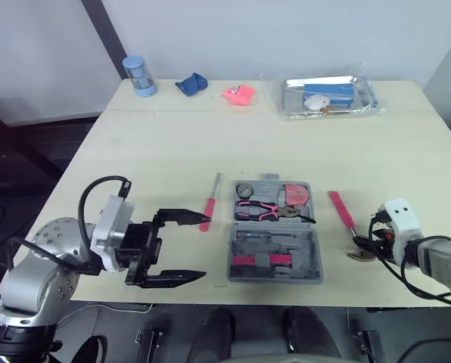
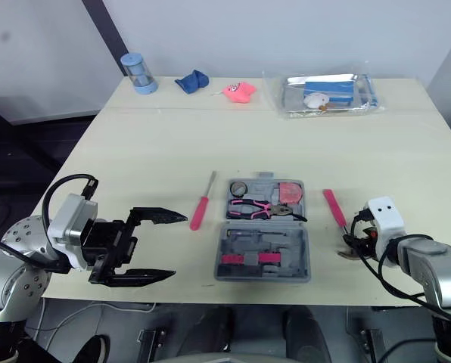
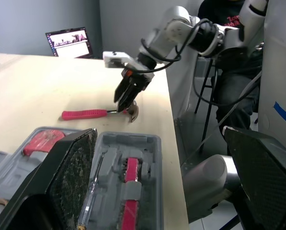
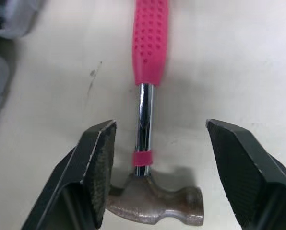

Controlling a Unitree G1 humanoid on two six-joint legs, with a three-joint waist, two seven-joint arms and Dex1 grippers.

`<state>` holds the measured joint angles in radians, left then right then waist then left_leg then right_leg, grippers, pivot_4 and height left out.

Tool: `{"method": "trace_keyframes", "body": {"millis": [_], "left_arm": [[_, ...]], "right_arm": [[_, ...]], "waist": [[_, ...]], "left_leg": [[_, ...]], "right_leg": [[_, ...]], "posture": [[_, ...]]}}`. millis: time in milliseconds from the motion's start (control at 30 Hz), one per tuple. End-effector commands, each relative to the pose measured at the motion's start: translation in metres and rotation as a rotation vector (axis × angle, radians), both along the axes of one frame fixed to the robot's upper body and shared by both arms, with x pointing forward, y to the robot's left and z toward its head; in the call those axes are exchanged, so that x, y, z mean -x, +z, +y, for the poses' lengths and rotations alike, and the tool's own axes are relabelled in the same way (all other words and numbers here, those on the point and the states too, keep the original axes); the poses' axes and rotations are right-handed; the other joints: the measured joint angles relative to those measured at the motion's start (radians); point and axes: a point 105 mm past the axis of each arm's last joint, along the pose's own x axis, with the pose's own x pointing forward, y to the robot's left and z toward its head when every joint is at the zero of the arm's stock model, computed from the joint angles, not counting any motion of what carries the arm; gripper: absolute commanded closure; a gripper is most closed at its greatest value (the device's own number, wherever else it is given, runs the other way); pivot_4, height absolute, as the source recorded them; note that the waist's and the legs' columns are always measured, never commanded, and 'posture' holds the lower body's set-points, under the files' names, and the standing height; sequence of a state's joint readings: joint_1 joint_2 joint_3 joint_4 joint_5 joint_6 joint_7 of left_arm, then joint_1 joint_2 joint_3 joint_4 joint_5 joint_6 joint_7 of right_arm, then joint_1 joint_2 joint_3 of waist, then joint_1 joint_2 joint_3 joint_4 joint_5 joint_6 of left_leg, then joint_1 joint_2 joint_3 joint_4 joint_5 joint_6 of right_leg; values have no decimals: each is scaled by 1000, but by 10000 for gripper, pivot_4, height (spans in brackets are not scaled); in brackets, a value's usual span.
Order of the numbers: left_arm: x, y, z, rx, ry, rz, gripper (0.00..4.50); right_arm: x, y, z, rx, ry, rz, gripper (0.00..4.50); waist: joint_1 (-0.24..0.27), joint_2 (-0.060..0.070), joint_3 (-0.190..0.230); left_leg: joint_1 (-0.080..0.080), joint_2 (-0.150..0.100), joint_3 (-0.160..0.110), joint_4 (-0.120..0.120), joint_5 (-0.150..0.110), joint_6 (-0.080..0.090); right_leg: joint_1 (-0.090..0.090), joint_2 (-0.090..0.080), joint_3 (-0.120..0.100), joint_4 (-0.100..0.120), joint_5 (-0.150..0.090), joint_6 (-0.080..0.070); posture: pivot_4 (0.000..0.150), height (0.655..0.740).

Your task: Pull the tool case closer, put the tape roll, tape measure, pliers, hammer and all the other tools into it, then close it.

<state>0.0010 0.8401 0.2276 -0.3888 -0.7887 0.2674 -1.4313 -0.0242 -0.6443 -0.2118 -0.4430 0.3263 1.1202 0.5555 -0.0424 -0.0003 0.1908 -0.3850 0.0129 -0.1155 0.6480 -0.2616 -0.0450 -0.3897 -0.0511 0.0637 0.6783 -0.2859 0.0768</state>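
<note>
The grey tool case lies open near the table's front edge, holding pink-handled pliers, a red tape measure and a small round item. A red screwdriver lies on the table just left of it. To the case's right is the pink-handled hammer. My right gripper is open, its fingers either side of the steel shaft just above the hammer head. My left gripper is open and empty, left of the case near the front edge.
At the far side stand a blue cylinder, a blue cloth, a pink object and a clear bag with a tray. Beyond the table's right edge, the left wrist view shows a laptop and a seated person.
</note>
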Motion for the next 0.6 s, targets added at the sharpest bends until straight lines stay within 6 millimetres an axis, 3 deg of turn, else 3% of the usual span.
{"method": "trace_keyframes", "body": {"millis": [33, 200, 500, 600], "left_arm": [[2, 9, -1, 1, -16, -35, 0], [1, 12, -3, 7, -25, -38, 0], [0, 13, -2, 1, -29, -38, 0], [-1, 13, -2, -1, -31, -42, 0]], "right_arm": [[-2, 9, 3, -15, 87, -161, 13785], [2, -10, 8, -52, 121, -197, 13785], [8, -38, -5, -100, 9, -113, 13785], [9, -41, -7, -123, -40, -106, 25137]], "waist": [[-2, 0, 0], [-2, 0, 0], [-1, -1, -1], [0, -2, -1]], "left_leg": [[0, 0, 0, 0, 0, 0], [1, 0, 1, 0, 0, 0], [1, 1, 1, 0, 0, 0], [2, 1, 1, 0, 0, 0]], "right_leg": [[0, 0, 0, 0, 0, 0], [0, 0, 1, 1, 0, 0], [1, 1, 1, 1, 0, 0], [2, 1, 1, 0, 0, 0]], "posture": [[1500, 7400], [1500, 7400], [1500, 7400], [1500, 7400]]}}
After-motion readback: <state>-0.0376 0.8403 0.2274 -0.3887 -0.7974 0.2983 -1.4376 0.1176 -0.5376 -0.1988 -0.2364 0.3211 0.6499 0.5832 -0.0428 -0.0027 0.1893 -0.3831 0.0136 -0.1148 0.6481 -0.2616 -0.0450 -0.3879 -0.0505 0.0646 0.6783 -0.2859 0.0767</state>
